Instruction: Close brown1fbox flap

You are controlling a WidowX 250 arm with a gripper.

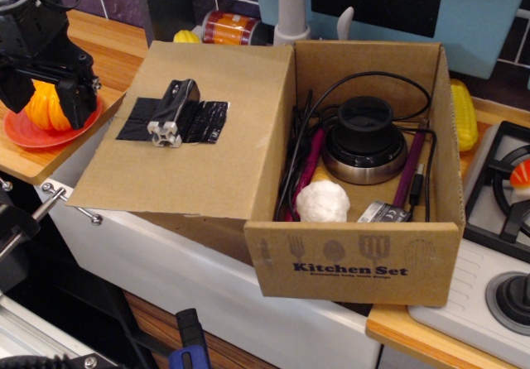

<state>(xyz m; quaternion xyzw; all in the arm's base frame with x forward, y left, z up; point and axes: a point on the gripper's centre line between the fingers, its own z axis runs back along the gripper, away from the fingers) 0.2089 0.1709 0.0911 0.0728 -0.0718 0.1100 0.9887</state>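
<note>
The brown1fbox (356, 265) is a brown cardboard box with dark blue "Kitchen Set" lettering on its front side. It stands open at the middle right. Inside lie a black and silver round device (364, 141), a white garlic-like lump (323, 201), cables and a magenta stick. The flap (178, 170) lies folded out to the left, plain brown face up, with black tape and a small black-and-white block (171, 114) on it. My black gripper (62, 96) hangs at the far left, apart from the flap's left edge. Whether its jaws are open does not show.
A red plate (25, 133) with an orange object sits under the gripper on the wooden counter. A yellow corn cob (464, 112) lies right of the box. A stove (505, 220) is at the far right. A can (232, 28) lies on its side behind the flap.
</note>
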